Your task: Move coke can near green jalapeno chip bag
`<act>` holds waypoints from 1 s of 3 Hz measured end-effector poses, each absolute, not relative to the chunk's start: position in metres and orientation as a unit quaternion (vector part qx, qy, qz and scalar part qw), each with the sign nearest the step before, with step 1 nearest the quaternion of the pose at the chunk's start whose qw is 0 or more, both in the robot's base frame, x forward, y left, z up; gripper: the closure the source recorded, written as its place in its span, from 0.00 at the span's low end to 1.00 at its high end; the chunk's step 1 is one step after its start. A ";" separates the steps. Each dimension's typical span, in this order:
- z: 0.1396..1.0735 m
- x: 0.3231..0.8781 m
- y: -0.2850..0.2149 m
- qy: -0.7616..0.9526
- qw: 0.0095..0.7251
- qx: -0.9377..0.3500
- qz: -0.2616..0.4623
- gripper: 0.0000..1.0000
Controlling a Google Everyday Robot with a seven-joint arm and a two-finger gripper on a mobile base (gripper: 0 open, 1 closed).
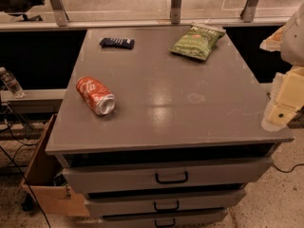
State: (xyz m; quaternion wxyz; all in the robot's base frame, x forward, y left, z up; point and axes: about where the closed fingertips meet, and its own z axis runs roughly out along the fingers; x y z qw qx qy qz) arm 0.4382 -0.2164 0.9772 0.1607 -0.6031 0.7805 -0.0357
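The red coke can (95, 95) lies on its side on the left part of the grey cabinet top (180, 103), silver end toward the front. The green jalapeno chip bag (197, 41) lies flat at the back right of the top. My gripper (283, 103) is at the right edge of the view, beside the cabinet's right front corner, far from the can and holding nothing that shows.
A dark blue flat packet (117, 42) lies at the back left of the top. Drawers with black handles (171, 177) are below. A cardboard box (45, 175) stands on the floor at the left, and a plastic bottle (10, 82) rests on a ledge.
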 end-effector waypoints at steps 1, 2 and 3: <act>0.977 0.438 -0.216 0.780 0.161 -0.603 -0.036 0.00; 0.962 0.457 -0.186 0.771 0.171 -0.613 -0.019 0.00; 0.934 0.486 -0.130 0.757 0.187 -0.626 0.020 0.00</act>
